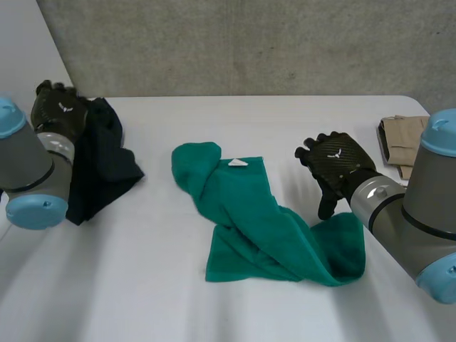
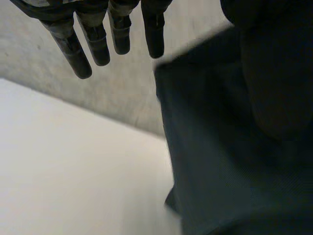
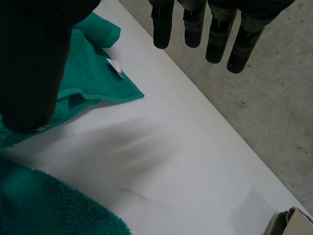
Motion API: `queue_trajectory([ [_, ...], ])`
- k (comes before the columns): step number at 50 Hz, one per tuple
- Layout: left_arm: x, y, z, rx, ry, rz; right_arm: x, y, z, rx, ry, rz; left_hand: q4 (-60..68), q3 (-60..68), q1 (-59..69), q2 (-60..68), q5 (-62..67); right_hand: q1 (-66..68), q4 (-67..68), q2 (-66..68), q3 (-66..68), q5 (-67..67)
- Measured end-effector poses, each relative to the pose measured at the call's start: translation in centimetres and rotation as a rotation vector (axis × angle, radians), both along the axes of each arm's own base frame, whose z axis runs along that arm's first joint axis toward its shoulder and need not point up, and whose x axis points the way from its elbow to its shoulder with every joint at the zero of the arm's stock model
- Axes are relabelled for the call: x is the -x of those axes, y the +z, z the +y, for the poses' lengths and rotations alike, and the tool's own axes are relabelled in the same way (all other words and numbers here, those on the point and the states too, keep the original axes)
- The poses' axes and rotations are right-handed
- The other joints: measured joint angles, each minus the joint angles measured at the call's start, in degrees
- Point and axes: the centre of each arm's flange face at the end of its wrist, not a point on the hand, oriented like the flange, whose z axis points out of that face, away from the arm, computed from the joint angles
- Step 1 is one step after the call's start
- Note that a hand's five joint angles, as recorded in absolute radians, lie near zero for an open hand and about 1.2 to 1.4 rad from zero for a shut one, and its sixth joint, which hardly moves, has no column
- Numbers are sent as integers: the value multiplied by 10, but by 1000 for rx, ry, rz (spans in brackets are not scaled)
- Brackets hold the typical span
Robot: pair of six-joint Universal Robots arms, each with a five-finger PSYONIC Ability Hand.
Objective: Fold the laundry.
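Observation:
A green towel [image 1: 249,221] lies crumpled and twisted in the middle of the white table [image 1: 142,285], a white tag [image 1: 237,162] showing at its far edge. My right hand [image 1: 335,164] hovers over the towel's right end with straight fingers, touching nothing. In the right wrist view its fingers [image 3: 215,39] point past the towel [image 3: 83,73] and tag [image 3: 115,67]. A dark navy cloth [image 1: 107,167] lies bunched at the far left. My left hand [image 1: 60,107] is raised beside it, and its fingers [image 2: 95,41] are straight and apart from the cloth [image 2: 220,161].
A folded beige cloth [image 1: 399,139] sits at the table's right edge, and one corner of this beige cloth [image 3: 293,223] appears in the right wrist view. A grey floor shows beyond the table. Bare tabletop lies in front of the towel.

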Motion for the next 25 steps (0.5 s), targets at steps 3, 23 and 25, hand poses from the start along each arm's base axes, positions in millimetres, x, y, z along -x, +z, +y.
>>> queue_trajectory([
  [3, 10, 5, 13, -18, -47, 70, 0, 0, 0, 0, 1, -1, 0, 0, -25, 0, 0, 0, 0, 0, 0, 0],
  [23, 44, -87, 4, -342, -234, 222, -2, -6, 6, -19, 11, 10, 28, 21, -22, 29, 29, 0, 0, 0, 0, 0],
  [25, 43, -93, -1, -340, -228, 219, -1, -7, 6, -20, 9, 11, 87, 81, 49, 87, 86, 0, 0, 0, 0, 0],
])
